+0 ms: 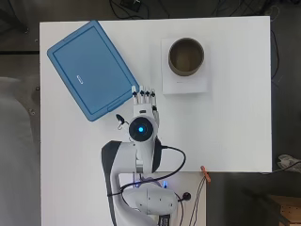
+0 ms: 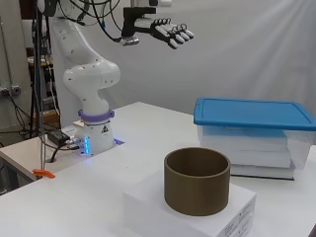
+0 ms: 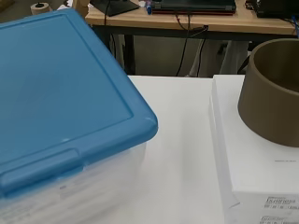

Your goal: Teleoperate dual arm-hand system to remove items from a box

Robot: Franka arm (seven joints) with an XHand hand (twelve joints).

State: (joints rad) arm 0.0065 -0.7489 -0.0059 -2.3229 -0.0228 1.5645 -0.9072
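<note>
Side view: the hand (image 2: 170,30) is held high, fingers straight and empty, well above the clear plastic box (image 2: 252,143) with its blue lid (image 2: 249,112).

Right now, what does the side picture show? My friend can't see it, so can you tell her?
A white robot arm holds its hand high in the air, fingers straight and holding nothing. Below on the white table, a clear box with a closed blue lid sits at the right. Nearer the camera, a brown ring-shaped container stands on a flat white box.
</note>
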